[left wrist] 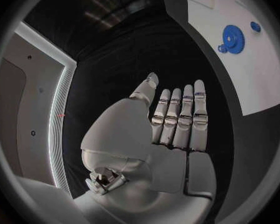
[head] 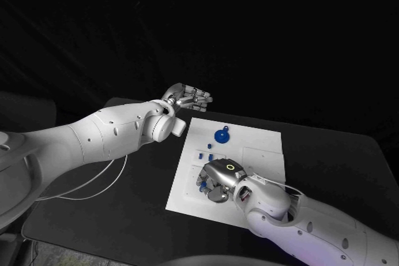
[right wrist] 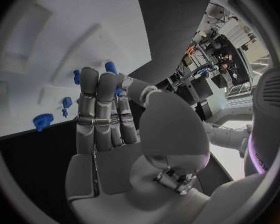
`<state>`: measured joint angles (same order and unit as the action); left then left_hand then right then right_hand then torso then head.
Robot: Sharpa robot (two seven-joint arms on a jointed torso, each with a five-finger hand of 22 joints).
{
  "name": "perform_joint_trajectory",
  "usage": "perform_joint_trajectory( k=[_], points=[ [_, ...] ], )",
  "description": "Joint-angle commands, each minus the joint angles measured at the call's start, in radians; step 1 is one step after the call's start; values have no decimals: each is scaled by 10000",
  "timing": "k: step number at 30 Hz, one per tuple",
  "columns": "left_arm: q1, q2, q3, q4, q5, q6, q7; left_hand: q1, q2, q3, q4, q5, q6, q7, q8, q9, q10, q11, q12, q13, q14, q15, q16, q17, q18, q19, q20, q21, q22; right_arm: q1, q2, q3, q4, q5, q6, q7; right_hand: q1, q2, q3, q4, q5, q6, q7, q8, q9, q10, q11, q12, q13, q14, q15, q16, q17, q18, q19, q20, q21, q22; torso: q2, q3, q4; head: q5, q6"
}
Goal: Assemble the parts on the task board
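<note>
Head view: the white task board (head: 249, 140) lies on the black table (head: 332, 156), tilted, its long side running from about 1 o'clock to 7 o'clock. The left hand (head: 189, 97) hangs off the board's far corner at about 11 o'clock from the board's middle, apart from the plate, fingers straight and holding nothing. The right hand (head: 218, 179) lies over the board's near half at about 7 o'clock from its middle, palm down, covering part of the plate — its fingertips show at the hand's left edge, around a small blue part. One large blue gear (head: 220, 136) stands on the far half of the board, with a smaller blue piece (head: 226, 127) just beyond it. A few small blue parts (head: 199, 156) show just beside the right hand's far edge; they are too small to count surely. A thin pale cable (head: 91, 182) loops on the table under the left arm.

Left wrist view: the left hand (left wrist: 177, 124) is flat, fingers side by side and straight, empty, over bare black table. The board (left wrist: 252, 59) lies well apart from it, carrying the large gear (left wrist: 233, 36) and two small blue pieces nearby.

Right wrist view: the right hand (right wrist: 105, 114) has curled fingers close together over the board (right wrist: 59, 40), a small blue part at their tips, most likely in its grasp. Five blue parts show round the fingers — one is a toothed piece (right wrist: 43, 120) at the board's edge.
</note>
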<state>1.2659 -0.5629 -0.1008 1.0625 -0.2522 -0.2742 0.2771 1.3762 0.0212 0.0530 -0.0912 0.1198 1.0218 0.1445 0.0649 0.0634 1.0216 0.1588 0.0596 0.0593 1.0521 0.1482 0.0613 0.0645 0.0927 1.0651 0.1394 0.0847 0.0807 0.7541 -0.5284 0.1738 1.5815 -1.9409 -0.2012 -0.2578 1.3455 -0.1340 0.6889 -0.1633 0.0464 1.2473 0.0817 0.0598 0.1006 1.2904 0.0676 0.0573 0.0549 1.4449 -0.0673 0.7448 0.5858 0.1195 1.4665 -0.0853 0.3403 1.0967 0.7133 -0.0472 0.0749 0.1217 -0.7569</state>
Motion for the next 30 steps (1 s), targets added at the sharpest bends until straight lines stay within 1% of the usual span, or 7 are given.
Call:
perform_joint_trajectory(
  k=[1, 14, 16, 21, 26, 30],
  points=[
    [3, 13, 5, 16, 35, 132, 67, -27, 51, -40, -11, -34, -29, 26, -33, -14, -63, -18, -15, -11, -40, 6, -12, -13, 159, -21, 25, -45, -10, -2, 43, -13, -38, -186, 67, -14, 57, 138, 23, -26, 17, 53, -5, 47, 8, 695, -401, 46, 63, 59, -11, -38, 9, 136, 279, -77, -63, 8, 0, -3, 5, 9, -3],
    [2, 1, 5, 29, 35, 158, 51, -27, 51, -40, -11, -34, -29, 26, -33, -14, -63, -18, -15, -11, -40, 6, -12, -13, 159, -21, 25, -45, -10, -6, 154, -31, -214, -341, -152, -49, 40, 128, 67, -44, 17, 58, -7, 48, 9, 702, -402, 46, 63, 61, -11, -47, 31, 149, 284, -76, -76, 50, -4, -12, 1, 18, -18],
    [2, 0, 5, 30, 35, 161, 48, -27, 51, -40, -11, -34, -29, 26, -33, -14, -63, -18, -15, -11, -40, 6, -12, -13, 159, -21, 25, -45, -10, -7, 171, -31, -241, -359, -137, -47, 40, 128, 67, -44, 17, 58, -7, 48, 9, 702, -402, 46, 63, 61, -11, -47, 31, 149, 284, -76, -76, 50, -4, -12, 1, 18, -18],
    [2, 1, 5, 35, 35, 166, 41, -27, 51, -40, -11, -34, -29, 26, -33, -14, -63, -18, -15, -11, -40, 6, -12, -13, 159, -21, 25, -45, -10, -7, 165, -33, -284, -376, -60, -57, 31, 115, 96, -50, 17, 68, -12, 48, 12, 707, -404, 46, 64, 66, -11, -50, 49, 156, 286, -74, -84, 89, -6, -14, 8, 25, -63],
    [2, -5, 5, 37, 35, 168, 35, -27, 51, -40, -11, -34, -29, 26, -33, -14, -63, -18, -15, -11, -40, 6, -12, -13, 159, -21, 25, -45, -10, -7, 133, -35, -310, -389, 8, -82, 31, 115, 96, -50, 17, 68, -12, 48, 12, 707, -404, 46, 64, 66, -11, -50, 49, 156, 286, -74, -84, 89, -9, -10, 0, 28, -65],
    [3, -8, 5, 37, 35, 172, 30, -27, 51, -40, -11, -34, -29, 26, -33, -14, -63, -18, -15, -11, -40, 6, -12, -13, 159, -21, 25, -45, -10, -7, 122, -37, -331, -420, 87, -105, 31, 115, 96, -50, 17, 68, -12, 48, 12, 707, -404, 46, 64, 66, -11, -50, 49, 156, 286, -74, -84, 89, -4, -2, 0, 45, -90]
  ],
)
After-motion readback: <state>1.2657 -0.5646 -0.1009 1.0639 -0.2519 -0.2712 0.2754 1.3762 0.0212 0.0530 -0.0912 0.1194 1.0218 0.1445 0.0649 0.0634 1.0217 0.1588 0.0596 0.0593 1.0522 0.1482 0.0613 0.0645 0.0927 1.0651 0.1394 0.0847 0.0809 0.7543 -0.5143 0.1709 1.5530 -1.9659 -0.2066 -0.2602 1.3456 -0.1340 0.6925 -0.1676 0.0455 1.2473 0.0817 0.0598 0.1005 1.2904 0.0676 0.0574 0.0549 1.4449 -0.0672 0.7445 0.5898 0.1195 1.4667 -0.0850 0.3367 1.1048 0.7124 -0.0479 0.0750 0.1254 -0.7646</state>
